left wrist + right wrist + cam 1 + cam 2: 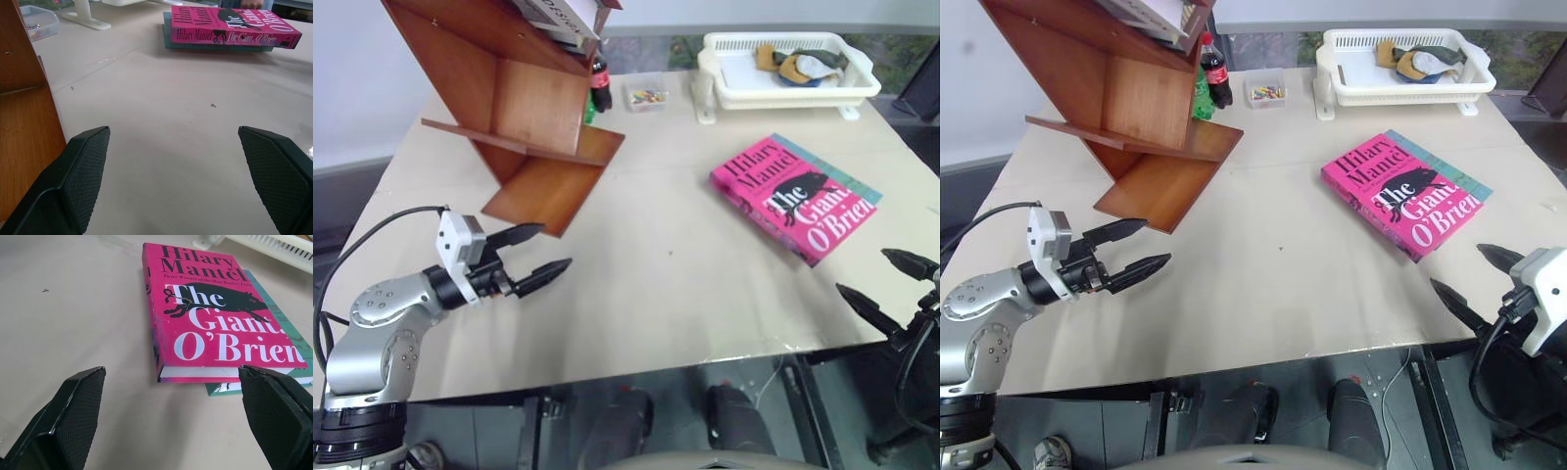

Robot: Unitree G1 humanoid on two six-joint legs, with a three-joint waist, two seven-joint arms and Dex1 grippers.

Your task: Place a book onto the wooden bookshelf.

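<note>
I saw wooden bookshelf tilted at table's far left | pink book lay flat atop teal book, right side | left gripper spread wide, empty | right gripper spread wide, near the pink book, apart.
</note>
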